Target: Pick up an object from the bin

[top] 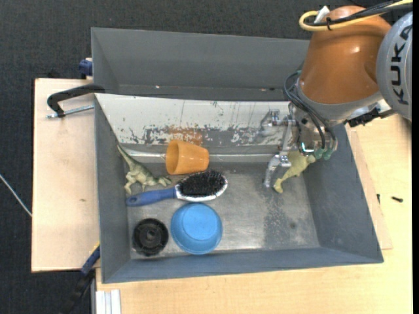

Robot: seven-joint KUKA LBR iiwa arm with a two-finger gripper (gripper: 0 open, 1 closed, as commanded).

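gripper (283, 178) is low in the right half of the bin (196, 57), near the back wall. fingers look open, beside a small yellow-green toy figure (298, 169). it sits right against the lower silver finger and extends down-left from it.

handling, my read: the toy is light, probably rubbery plastic, thin limbs, irregular shape. it'll flex, and it can rotate or slip out if pinched on a leg or tail. the body is the best place to hold, across its thickest part. what's showing below the finger looks like a thin end, so a grip there may be off-centre. low break risk; the main risk is dropping it on the lift.

rest of the bin is on the left, well apart from the gripper:
- orange cup (186, 157) on its side at the back wall
- brush (200, 185) with black bristles and a blue handle, just in front of the cup
- blue bowl (196, 227) near the front wall, with a black round thing (150, 235) beside it
- a second pale toy figure (136, 175) by the left wall, touching the brush handle end

writing: "kuka" in dark letters on the grey arm (399, 57), cut off at the frame edge, beside the orange cover (344, 57). no label readable on any bin item.
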